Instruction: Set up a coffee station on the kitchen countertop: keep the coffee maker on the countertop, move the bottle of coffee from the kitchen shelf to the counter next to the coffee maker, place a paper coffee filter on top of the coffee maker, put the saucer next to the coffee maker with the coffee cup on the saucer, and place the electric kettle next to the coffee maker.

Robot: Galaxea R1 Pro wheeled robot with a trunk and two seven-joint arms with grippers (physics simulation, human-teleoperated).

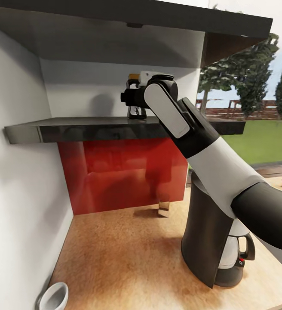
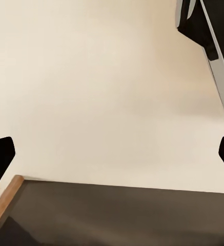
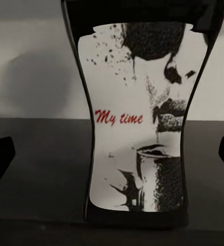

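Reaching up to the kitchen shelf (image 1: pixel 93 128), the right gripper (image 1: pixel 130 98) is right at the bottle of coffee (image 1: pixel 135 97), which stands upright on the shelf, above the coffee maker (image 1: pixel 209 241) on the countertop (image 1: pixel 128 254). In the right wrist view the bottle (image 3: pixel 137 128) sits between the fingertips (image 3: pixel 0 156), which are spread and apart from it, so nothing is grasped. The step in hand seems to be fetching the bottle; the next move probably needs closing on its waist. The left gripper (image 2: pixel 112 154) is released too.
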